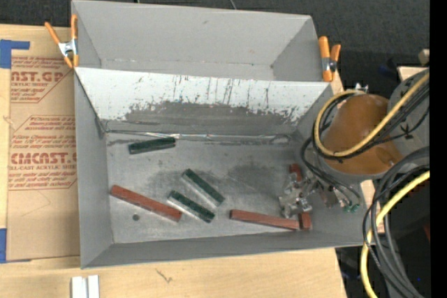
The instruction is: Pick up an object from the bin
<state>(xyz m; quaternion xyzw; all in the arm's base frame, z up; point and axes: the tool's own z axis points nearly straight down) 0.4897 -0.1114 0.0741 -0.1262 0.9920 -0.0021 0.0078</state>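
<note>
- Nearest the lens, up and to the view's right of the jaws: orange-brown rounded cover (353,132) on the robot's wrist, ringed by yellow and black cables (391,206).
- Low over the floor of the grey metal bin (209,38), in its near right corner: metal jaws, reaching in from the view's right. Cannot tell how wide apart, nor whether anything is gripped between them.
- Just below the jaws and running off to their left: long flat red-brown bar (264,220), lying flat along the bin's near wall, right end close against the jaws. Touching or not, cannot tell.
- Just above the jaws: short red-brown piece (295,169), partly hidden by the wrist hardware.
- Well to the left of the jaws, mid-floor: slanted dark green flat bar (203,186), and just below it a pale-edged dark green bar (190,206), lying side by side at much the same slant.
- Farther left again: second long red-brown bar (145,203), slanted, right end just beside the pale-edged dark green bar.
- Far up and left of the jaws, near the foot of the bin's far wall: third dark green bar (151,145), nearly level, well apart from the others.
</note>
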